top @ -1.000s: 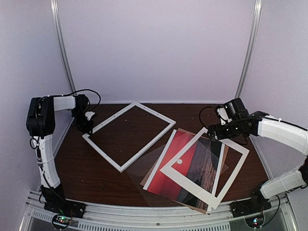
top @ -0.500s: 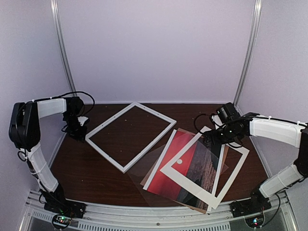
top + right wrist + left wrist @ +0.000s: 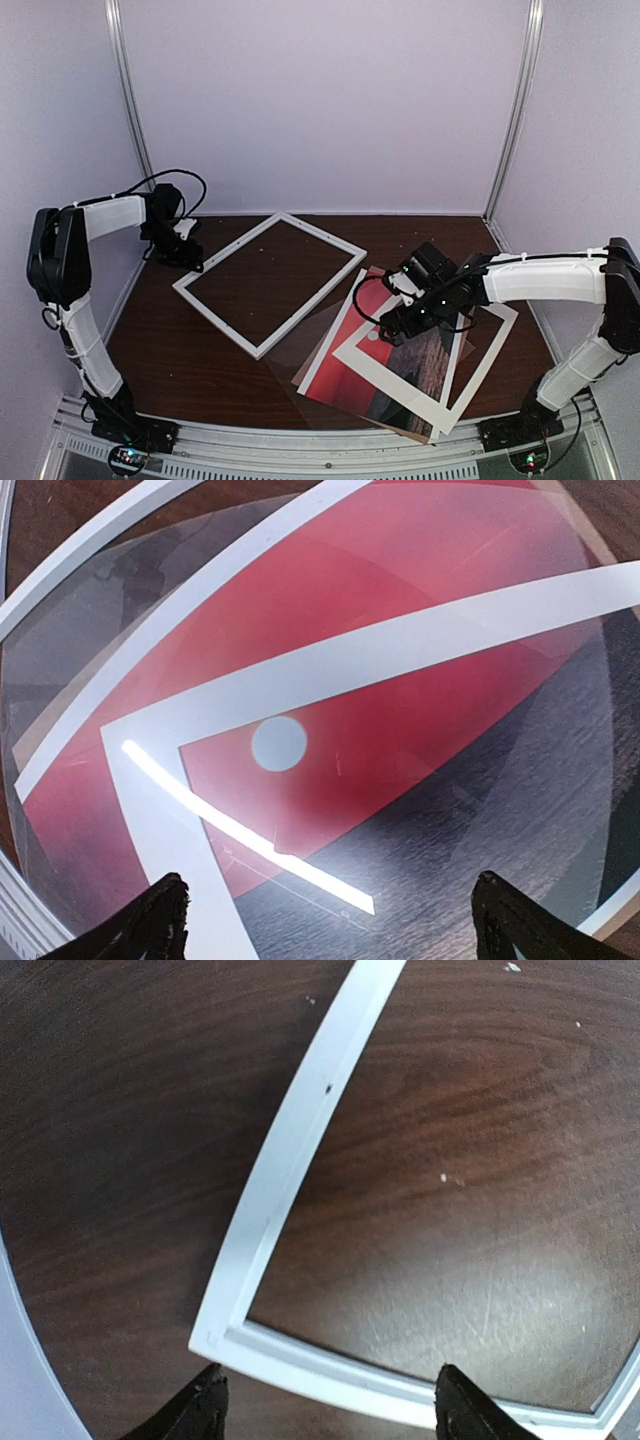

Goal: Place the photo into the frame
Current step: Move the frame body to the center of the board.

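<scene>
right gripper has swung over the photo, jaws wide — left gripper now spread at the frame, upper left; pickup likely next.

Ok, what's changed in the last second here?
The right gripper, open, swung left from the far right to hover over the photo and the mat. The left gripper opened at the left corner of the frame, letting go if it held it. Frame, photo and mat lie where they were.
</scene>
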